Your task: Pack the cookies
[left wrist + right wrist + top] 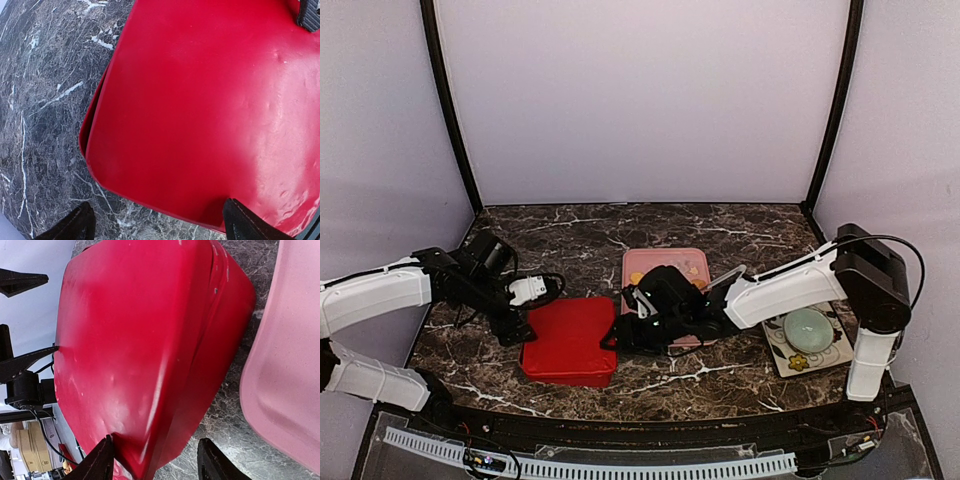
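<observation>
a dark marble table (720, 225) fills the floor of the scene between pale walls. the right arm (790, 285) reaches from the right edge across to the middle, and the left arm (375, 295) comes in from the left. between them, near the front, sits a red box (570, 335) with its lid on, so its inside is hidden. just behind and to the right of it lies a pink tray (655, 262), partly covered by the right arm. at the far right a patterned plate (830, 355) carries a pale green bowl (808, 328). the left gripper (160, 225) hangs over the box's left edge with its fingers spread wide, one tip above the bare table and the other above the lid, gripping nothing. the right gripper (155, 460) is at the box's right side, only partly open: one finger lies against the red lid, the other stands over the table between box and tray, and the box is not clamped. of the cookies (692, 268), only a few small yellow pieces show, lying on the tray's far right part; the rest cannot be seen.
</observation>
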